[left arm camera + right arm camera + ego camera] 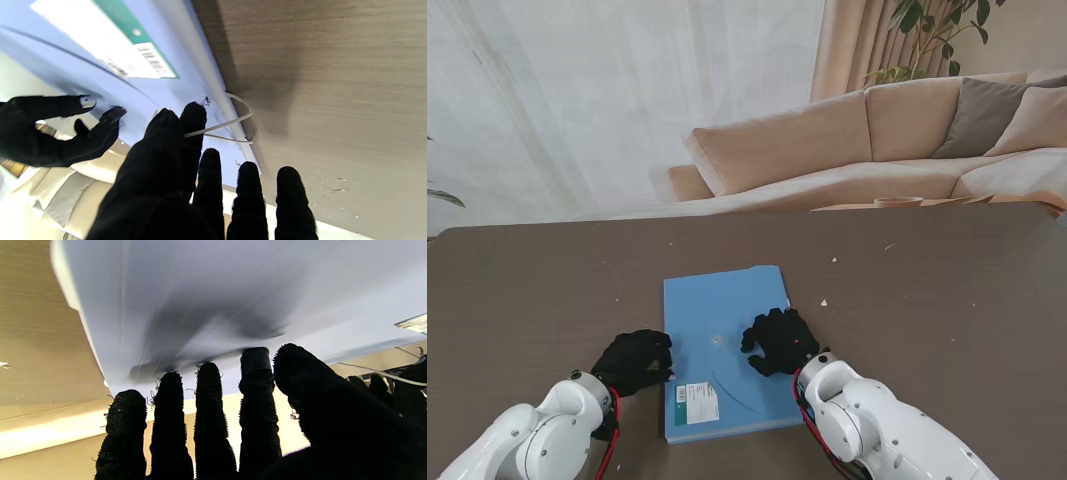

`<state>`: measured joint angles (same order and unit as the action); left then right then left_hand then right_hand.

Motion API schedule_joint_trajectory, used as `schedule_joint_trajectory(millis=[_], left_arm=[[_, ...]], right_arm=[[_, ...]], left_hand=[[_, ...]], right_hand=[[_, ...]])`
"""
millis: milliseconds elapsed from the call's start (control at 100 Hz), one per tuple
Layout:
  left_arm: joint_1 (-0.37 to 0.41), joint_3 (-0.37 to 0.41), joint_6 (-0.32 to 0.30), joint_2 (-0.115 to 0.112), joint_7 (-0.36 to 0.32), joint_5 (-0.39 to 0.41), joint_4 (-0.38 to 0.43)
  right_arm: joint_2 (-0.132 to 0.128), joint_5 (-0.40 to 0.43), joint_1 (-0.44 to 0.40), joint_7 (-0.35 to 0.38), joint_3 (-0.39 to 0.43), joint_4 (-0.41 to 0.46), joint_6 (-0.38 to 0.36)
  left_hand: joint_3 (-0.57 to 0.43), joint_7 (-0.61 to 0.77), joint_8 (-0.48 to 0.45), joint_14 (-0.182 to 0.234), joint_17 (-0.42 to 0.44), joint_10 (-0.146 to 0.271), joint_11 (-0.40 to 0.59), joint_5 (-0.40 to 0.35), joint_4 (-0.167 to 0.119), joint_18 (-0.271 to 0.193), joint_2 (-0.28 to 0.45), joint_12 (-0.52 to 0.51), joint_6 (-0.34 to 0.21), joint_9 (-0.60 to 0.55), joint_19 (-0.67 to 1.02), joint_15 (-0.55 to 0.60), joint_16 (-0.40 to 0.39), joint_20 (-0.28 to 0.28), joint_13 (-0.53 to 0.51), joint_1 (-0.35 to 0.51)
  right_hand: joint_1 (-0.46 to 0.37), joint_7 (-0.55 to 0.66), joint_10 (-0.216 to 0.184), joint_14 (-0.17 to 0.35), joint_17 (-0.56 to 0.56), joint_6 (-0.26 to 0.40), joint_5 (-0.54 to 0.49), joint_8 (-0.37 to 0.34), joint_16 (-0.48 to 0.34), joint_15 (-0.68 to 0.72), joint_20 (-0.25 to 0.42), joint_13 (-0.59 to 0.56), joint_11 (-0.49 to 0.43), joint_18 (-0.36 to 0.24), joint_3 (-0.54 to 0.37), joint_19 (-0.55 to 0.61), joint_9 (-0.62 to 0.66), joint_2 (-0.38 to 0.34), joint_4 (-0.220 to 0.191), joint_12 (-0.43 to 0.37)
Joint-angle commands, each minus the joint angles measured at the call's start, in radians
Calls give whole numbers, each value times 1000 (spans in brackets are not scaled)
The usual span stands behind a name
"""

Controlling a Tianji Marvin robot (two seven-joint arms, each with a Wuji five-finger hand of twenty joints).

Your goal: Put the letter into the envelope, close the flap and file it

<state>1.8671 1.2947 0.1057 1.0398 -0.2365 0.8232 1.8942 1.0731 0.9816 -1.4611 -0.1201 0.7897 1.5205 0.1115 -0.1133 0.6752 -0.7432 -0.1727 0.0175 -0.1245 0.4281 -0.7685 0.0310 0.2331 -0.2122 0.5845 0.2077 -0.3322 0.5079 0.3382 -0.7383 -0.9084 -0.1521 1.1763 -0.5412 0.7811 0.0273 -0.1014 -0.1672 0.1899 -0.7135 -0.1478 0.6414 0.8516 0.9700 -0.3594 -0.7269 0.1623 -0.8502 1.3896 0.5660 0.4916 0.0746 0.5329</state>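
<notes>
A blue envelope [727, 330] lies flat on the brown table [947, 300], with a white and green label [697, 402] at its near left corner and a small round clasp [717, 340] near its middle. My right hand [779, 342] rests palm down on the envelope's right half, fingers [208, 390] spread on the blue surface. At the envelope's left edge, my left hand [634, 362] is part open at a thin white cord [230, 123] that loops out from that edge. No separate letter is visible.
Small pale crumbs [825, 301] dot the table beyond the envelope. A beige sofa [847, 150], curtains and a plant stand behind the table's far edge. Bare tabletop stretches out to either side of my arms.
</notes>
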Motion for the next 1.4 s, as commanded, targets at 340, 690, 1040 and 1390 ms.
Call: schedule_joint_trajectory(millis=[340,690,1040,1390], left_arm=[[-37,-23,40,13,-29,-175,17],[-88,-83,74,18,-8,-210,-26],[-109,-91,41,-1,-90,-193,-50],[-154,-147,23,6,-22,-97,-79]], right_arm=[[3,-24,12,27,-17,-20,-4],[2,-32,13,39,-13,-20,-11],[0,-28,14,46,-12,-17,-12],[-3,-21,33,66,-27,-20,-8]], left_hand=[[-2,-154,224,17,30,2,-4,-85,-10,-27,-2,-2,-64,-5,-2,-7,-9,11,43,42],[-38,-256,347,38,43,65,-80,-49,-11,-58,-21,-78,-185,3,-53,-32,-3,10,71,-5],[-22,-376,369,118,66,127,-137,165,-18,-131,165,-122,-337,134,-214,-162,19,-26,118,69],[-20,-367,408,124,53,130,-134,240,-25,-132,182,-118,-374,138,-231,-166,0,-50,112,115]], right_hand=[[-2,44,6,4,10,20,-25,36,4,14,13,19,-5,-23,5,19,-14,-8,-32,6],[7,7,6,3,10,36,12,64,1,11,13,10,5,-21,6,17,-17,-23,-36,3],[18,-46,8,7,10,62,54,40,0,9,13,9,6,-20,5,15,-27,-41,-50,6],[-30,-209,1,18,0,76,41,-84,16,33,15,0,-9,-24,-66,17,-30,-186,-271,21]])
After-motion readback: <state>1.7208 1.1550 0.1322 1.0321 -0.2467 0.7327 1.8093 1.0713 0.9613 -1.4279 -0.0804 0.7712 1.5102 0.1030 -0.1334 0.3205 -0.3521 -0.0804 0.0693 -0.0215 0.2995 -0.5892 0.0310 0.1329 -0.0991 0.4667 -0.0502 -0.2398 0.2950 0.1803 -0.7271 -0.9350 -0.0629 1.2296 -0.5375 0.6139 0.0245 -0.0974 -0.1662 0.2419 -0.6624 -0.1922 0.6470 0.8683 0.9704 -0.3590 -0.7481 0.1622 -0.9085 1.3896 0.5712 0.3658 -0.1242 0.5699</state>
